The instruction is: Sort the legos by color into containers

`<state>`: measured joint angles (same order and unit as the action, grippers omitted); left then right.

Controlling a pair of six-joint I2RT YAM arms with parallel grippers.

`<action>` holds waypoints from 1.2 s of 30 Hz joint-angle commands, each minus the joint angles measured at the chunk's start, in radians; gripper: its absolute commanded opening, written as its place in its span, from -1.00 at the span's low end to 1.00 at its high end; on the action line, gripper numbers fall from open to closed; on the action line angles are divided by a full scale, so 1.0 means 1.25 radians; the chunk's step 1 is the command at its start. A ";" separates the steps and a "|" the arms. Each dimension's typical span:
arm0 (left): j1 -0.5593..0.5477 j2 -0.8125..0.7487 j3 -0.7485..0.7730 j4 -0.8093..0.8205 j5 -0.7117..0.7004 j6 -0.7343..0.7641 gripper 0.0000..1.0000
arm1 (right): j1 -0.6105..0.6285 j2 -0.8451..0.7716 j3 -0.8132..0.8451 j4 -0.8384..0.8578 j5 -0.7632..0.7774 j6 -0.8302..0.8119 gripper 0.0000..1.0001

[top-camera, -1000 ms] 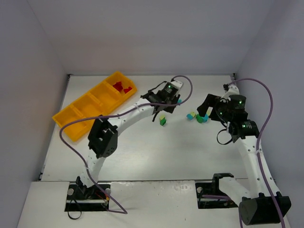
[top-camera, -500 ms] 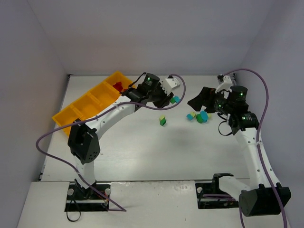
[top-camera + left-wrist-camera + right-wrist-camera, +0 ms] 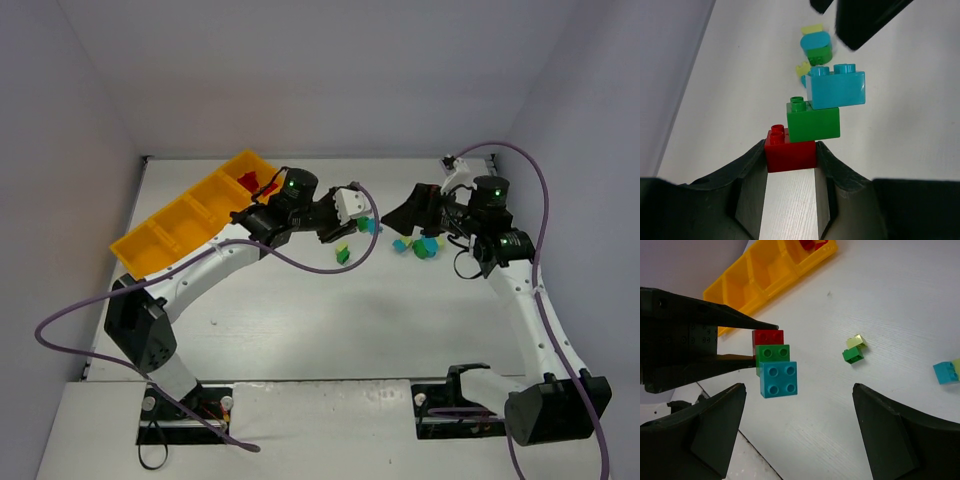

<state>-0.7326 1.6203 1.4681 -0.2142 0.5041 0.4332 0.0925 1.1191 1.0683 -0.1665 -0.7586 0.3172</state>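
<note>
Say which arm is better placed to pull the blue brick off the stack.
The right: the right hand is open facing the light blue plastic brick; the left hand is shut on the red plastic brick.

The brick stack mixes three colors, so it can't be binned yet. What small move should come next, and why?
Probably bring the open right hand around the blue brick to pull it off: the left hand grips only the red brick, with the green brick between.

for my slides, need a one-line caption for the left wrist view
Left end effector clamps the red brick, with the green brick and blue brick stacked onto it in a stagger.
</note>
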 commanded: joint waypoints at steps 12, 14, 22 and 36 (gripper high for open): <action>-0.029 -0.065 -0.011 0.108 0.065 0.084 -0.86 | 0.052 0.036 0.034 0.063 -0.085 -0.001 0.62; -0.029 -0.063 0.000 0.097 0.073 0.090 -0.86 | 0.059 0.042 0.033 0.063 -0.082 -0.003 0.61; -0.032 -0.067 0.007 0.077 0.079 0.121 -0.86 | 0.077 0.059 0.034 0.063 -0.071 -0.002 0.44; -0.034 -0.060 0.018 0.068 0.088 0.149 -0.86 | 0.097 0.088 0.029 0.063 -0.067 -0.007 0.14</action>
<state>-0.7670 1.5978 1.4281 -0.1768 0.5709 0.5922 0.2047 1.2266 1.0683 -0.1520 -0.8268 0.3130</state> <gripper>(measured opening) 0.317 0.582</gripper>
